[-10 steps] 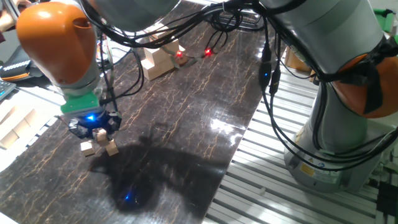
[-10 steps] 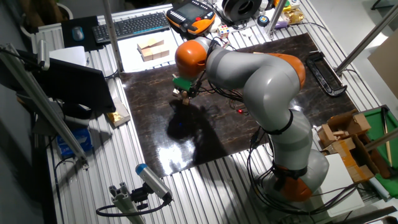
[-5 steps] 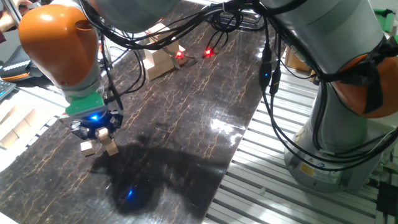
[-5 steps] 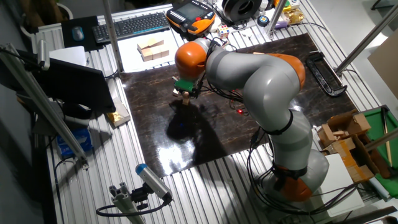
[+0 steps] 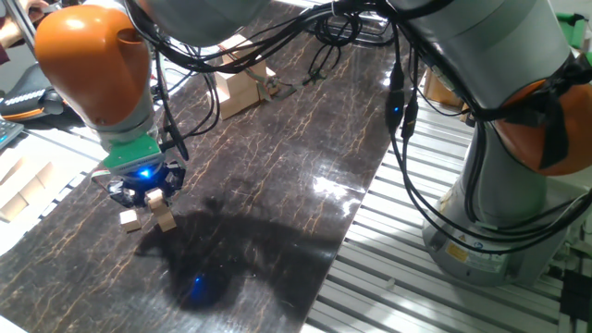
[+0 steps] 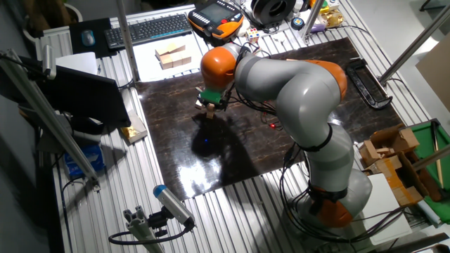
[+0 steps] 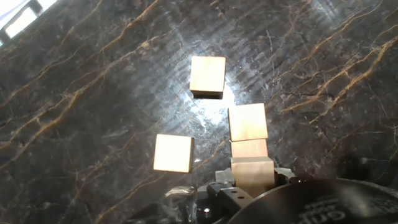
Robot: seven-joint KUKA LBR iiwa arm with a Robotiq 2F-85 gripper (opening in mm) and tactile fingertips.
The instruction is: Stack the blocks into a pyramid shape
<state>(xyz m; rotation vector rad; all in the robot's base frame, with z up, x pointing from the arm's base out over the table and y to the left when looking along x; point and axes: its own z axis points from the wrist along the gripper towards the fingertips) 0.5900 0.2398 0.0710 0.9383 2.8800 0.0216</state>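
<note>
From the hand view, three blocks sit loose on the table (image 7: pixel 74 74): one block (image 7: pixel 208 75) at 12 o'clock, another (image 7: pixel 173 152) at 8, a third (image 7: pixel 247 121) at 4, touching a fourth (image 7: pixel 252 171) under the gripper (image 7: pixel 239 186).

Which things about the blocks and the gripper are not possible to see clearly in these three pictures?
- Gripper state: in both fixed views the fingers show too small; the hand view's lower edge cuts them off.
- Whether the nearest block is held: the hand view's black housing hides its lower part.
- Number of blocks under the hand: the other fixed view shows them too small; the arm partly hides them.
- Wooden pieces at the far end of the table: cables cross them.
</note>
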